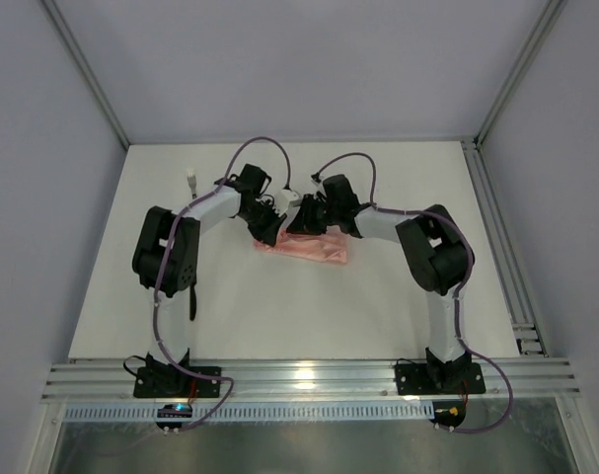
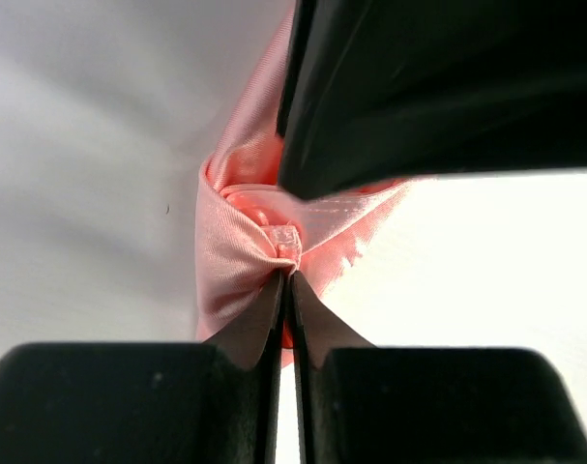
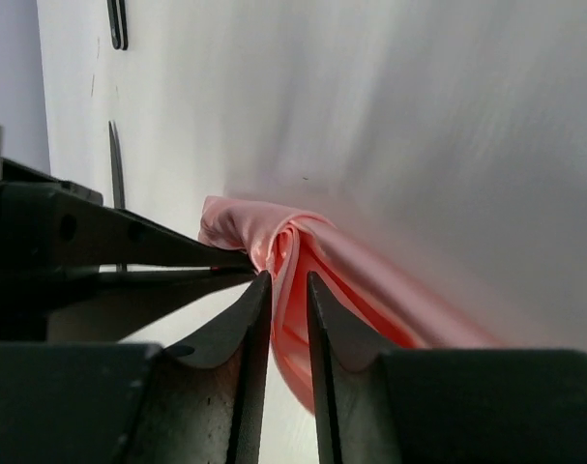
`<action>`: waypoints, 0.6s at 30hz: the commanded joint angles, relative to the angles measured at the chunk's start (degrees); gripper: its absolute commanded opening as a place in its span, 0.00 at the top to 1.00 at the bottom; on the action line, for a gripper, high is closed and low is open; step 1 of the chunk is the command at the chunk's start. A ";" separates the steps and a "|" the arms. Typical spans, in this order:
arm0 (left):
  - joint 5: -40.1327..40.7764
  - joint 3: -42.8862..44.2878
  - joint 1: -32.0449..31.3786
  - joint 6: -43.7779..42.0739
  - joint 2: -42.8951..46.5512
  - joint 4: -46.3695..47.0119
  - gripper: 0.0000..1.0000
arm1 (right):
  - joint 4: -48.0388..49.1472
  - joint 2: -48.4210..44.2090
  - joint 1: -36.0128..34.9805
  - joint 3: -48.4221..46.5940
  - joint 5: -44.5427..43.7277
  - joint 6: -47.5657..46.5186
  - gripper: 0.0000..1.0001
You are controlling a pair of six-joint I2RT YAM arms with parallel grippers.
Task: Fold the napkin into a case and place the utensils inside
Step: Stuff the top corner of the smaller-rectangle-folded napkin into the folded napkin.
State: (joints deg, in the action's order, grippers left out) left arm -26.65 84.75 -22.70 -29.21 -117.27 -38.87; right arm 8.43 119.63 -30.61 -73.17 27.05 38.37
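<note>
Left gripper (image 2: 285, 263): jaws were pinched tight on a gathered fold of the napkin (image 2: 233, 242), with cloth bunched right at the tips.
Right gripper (image 3: 285, 282): jaws stood a narrow slit apart, pink cloth just ahead of the tips (gripped or not, could not tell).
Utensils (image 3: 116, 169): lay well beyond the right jaws, off to one side and outside the cloth.
Progress: folding judged partway. The shape was unfinished and loading had not begun.

napkin (image 1: 309, 249) on table (image 1: 279, 316), utensils (image 3: 115, 174) prob. left
</note>
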 commanded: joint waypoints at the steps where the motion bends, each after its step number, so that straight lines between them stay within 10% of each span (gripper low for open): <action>1: -1.55 1.20 1.69 1.70 -1.91 -2.26 0.94 | -3.85 -5.72 1.60 0.65 0.73 -4.08 0.75; 10: -3.05 1.03 2.13 2.41 -0.59 -1.38 0.94 | -8.78 -15.22 -1.37 6.10 -6.48 -6.74 0.75; 18: -3.58 1.38 2.22 3.19 -0.59 -1.38 0.94 | 19.16 -10.31 -6.30 13.58 -5.69 12.41 0.76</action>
State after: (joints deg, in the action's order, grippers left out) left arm -29.58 85.06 -20.88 -26.96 -117.54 -39.31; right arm 14.55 107.37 -36.80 -60.18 22.09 41.95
